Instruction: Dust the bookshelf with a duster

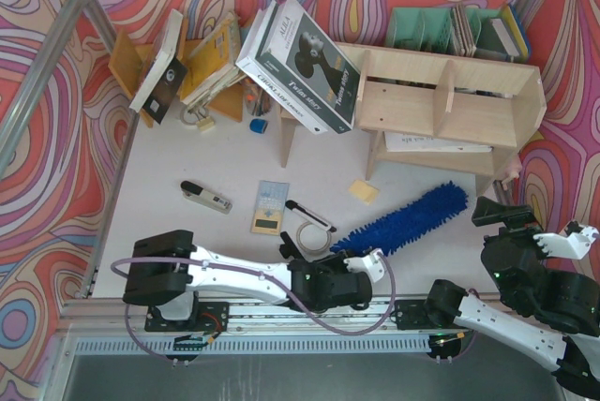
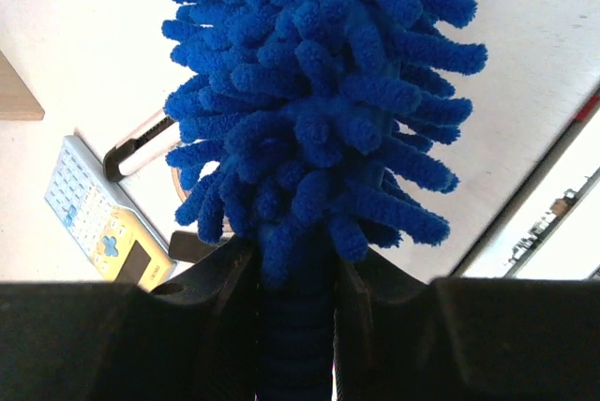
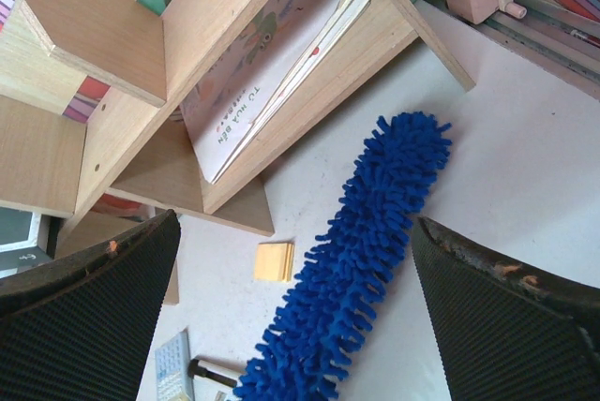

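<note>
The blue duster (image 1: 408,218) lies slanted over the table in front of the bookshelf (image 1: 450,106), its fluffy head pointing up-right toward the shelf's lower right. My left gripper (image 1: 361,274) is shut on the duster's handle end; in the left wrist view the ribbed handle sits between my fingers (image 2: 220,307) and the head (image 2: 319,92) fills the view. My right gripper (image 1: 502,214) is open and empty, above and right of the duster head (image 3: 356,260). The bookshelf (image 3: 187,36) holds a spiral notebook (image 3: 272,73) in its lower compartment.
A large black-and-white book (image 1: 300,64) leans on the shelf's left end. An orange rack of books (image 1: 178,64) stands at back left, a green file holder (image 1: 441,31) behind the shelf. A calculator (image 1: 268,206), utility knife (image 1: 206,198), pen (image 1: 309,215) and sticky notes (image 1: 364,191) lie on the table.
</note>
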